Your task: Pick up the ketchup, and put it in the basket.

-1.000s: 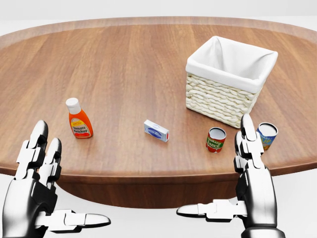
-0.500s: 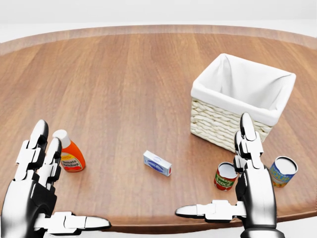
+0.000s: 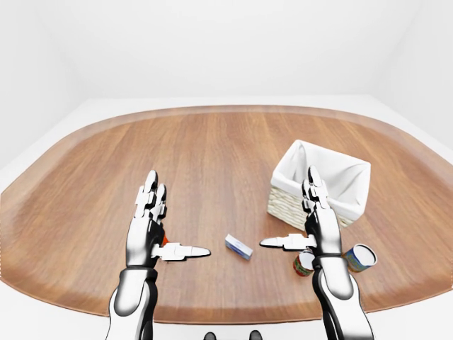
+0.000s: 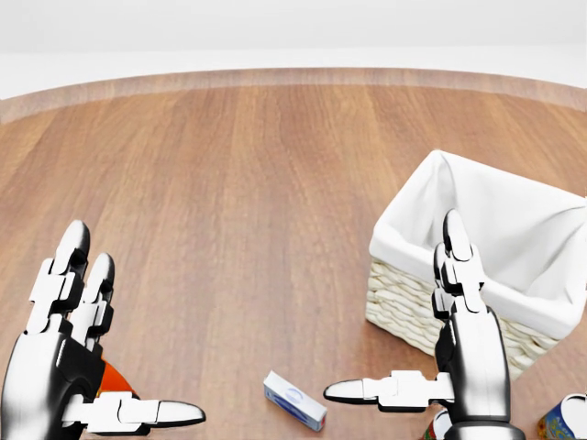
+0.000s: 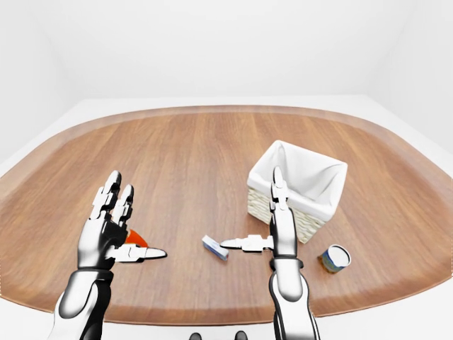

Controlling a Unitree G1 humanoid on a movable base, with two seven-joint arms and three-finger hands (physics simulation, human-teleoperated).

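Note:
The ketchup bottle (image 5: 136, 238) is red-orange and stands on the wooden table (image 4: 229, 183). It is mostly hidden behind my left hand; only a red sliver (image 4: 115, 379) shows in the head view. My left hand (image 4: 124, 335) is open, fingers up and thumb out, just above and beside the bottle, not holding it. The wicker basket (image 4: 404, 312) with a white cloth liner stands at the right. My right hand (image 4: 399, 316) is open and empty, in front of the basket in the head view.
A small blue-and-white box (image 4: 295, 401) lies between my hands. A red-labelled can (image 3: 304, 262) and a blue-labelled can (image 5: 334, 258) stand below the basket, near the table's lower edge. The table stretches wide toward the top of the views.
The camera has moved toward the table: everything on it slid down in the head view. The ketchup has slipped behind my left hand. Both hands keep their open pose.

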